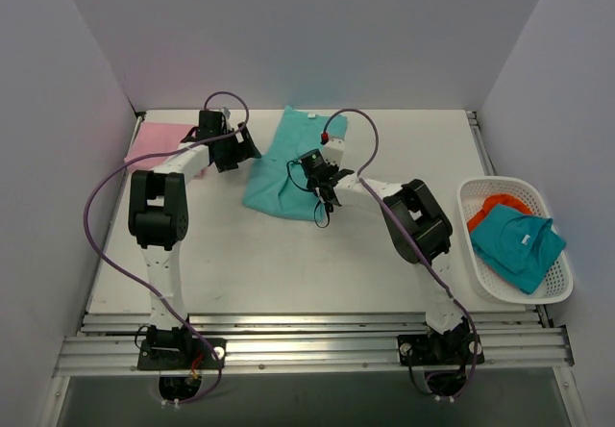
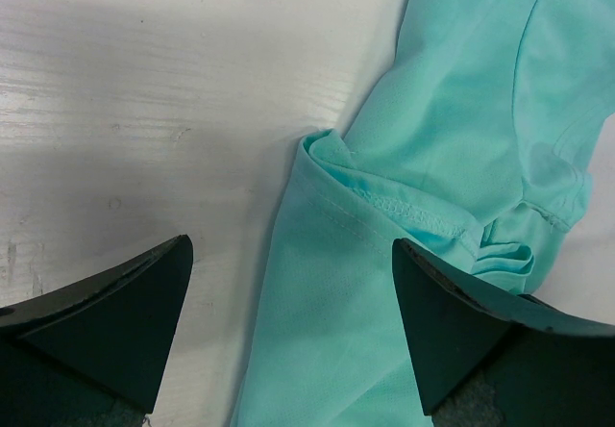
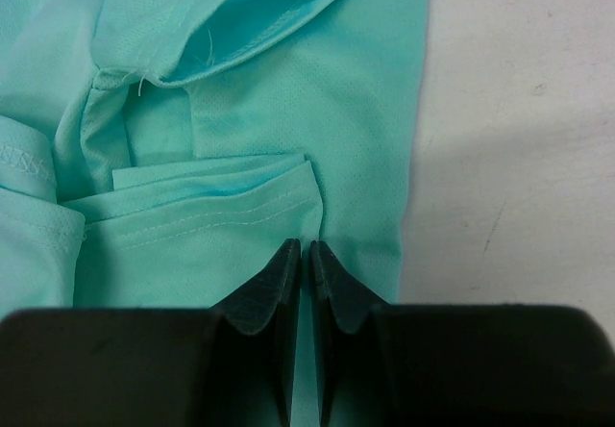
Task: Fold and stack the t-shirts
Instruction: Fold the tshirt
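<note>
currently folding turquoise t-shirt [image 1: 283, 169] by the far table [image 1: 288, 273] edge, pinched in closed right gripper [image 3: 306, 254]. next, likely: clamp gaping, empty left gripper [image 2: 288, 254] onto hem [image 2: 413, 213].

"What is that white basket [image 1: 492, 283]?"
"It sits on the white table [image 1: 288, 263]. An orange cloth [image 1: 490, 206] and a blue-green shirt [image 1: 517, 242] lie inside the basket."
"Anything else near it?"
"Shiny metal rails [image 1: 317, 340], to the basket's left, closer to us."

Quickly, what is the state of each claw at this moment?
Left claw: open, holding nothing, above the edge of the green shirt.
Right claw: closed, apparently pinching a fold of the green shirt.
</note>
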Available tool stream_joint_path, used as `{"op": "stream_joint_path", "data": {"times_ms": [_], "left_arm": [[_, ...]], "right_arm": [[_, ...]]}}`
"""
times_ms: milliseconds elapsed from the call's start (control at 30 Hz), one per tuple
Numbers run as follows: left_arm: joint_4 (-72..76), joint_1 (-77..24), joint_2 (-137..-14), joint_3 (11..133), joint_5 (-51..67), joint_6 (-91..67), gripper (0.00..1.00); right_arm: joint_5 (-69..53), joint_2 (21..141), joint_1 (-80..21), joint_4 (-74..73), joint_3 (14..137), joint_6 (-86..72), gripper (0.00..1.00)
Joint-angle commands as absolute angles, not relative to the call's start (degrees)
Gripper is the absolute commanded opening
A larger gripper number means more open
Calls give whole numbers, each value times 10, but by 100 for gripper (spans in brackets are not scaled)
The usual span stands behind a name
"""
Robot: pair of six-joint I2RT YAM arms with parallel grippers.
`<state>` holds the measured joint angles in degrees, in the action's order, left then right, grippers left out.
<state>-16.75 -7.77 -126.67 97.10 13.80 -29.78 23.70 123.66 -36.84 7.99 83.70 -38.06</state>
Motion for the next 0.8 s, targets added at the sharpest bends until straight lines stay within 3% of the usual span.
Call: {"op": "stream_joint_path", "data": {"times_ms": [0,100,167,767], "left_arm": [[-144,-72,-1272,982,145,-301,94],[-144,-73,-1270,982,145,-301,94],[-143,-72,-1270,982,146,-301,94],[-141,-72,-1267,977,149,-301,94]], "right_arm": [[240,1244,-372,82,854,-381,6],[238,1245,-372,82,853,-381,6],[236,1246,-372,84,853,-380,0],[286,1151,-359,82,790,-370,0]]}}
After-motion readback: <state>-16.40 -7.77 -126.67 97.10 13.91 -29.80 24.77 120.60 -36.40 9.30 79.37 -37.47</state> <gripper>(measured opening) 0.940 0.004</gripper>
